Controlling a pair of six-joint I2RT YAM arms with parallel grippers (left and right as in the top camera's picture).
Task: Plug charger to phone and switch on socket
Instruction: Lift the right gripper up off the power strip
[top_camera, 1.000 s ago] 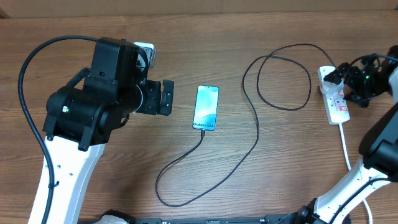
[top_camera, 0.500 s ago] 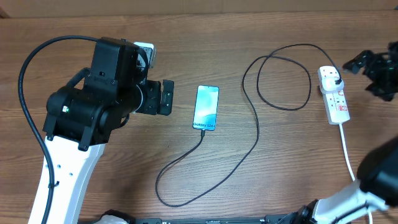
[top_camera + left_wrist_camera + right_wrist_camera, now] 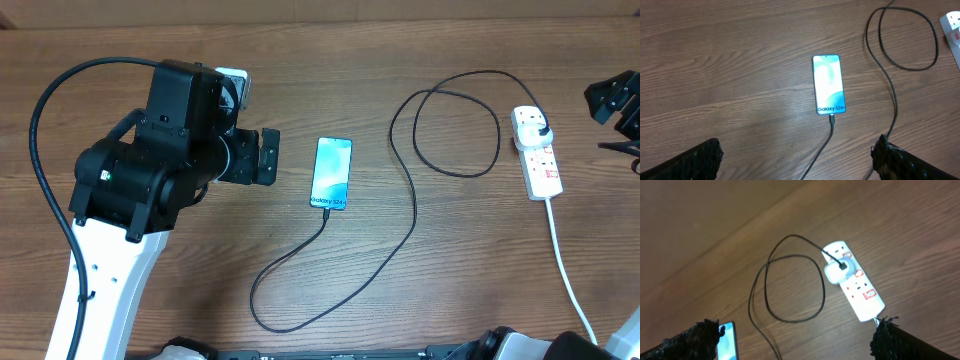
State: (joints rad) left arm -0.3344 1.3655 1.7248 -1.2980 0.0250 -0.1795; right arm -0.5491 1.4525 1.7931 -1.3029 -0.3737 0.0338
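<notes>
From overhead, the right arm (image 3: 618, 100) had pulled back from the socket (image 3: 538, 155) to the frame's right edge, where a second before its jaws had crowded the plug end. The strip now lay uncovered on the tabletop (image 3: 470, 280), and the charger (image 3: 412, 200) ran from it in a loop to the foot of the phone (image 3: 332, 173). That retreat suggested the switch press was over and the task near done, though no switch position could be read here. The left arm (image 3: 150, 170) had not moved, its jaws spread and empty beside the phone. Through the left wrist camera, the phone lay face up with the connector seated in its lower edge, and the socket was cut off at the corner. Through the right wrist camera, the jaws stood wide apart and empty above the socket. Its red switches were too blurred to tell on from off, and only a corner of the phone showed.
</notes>
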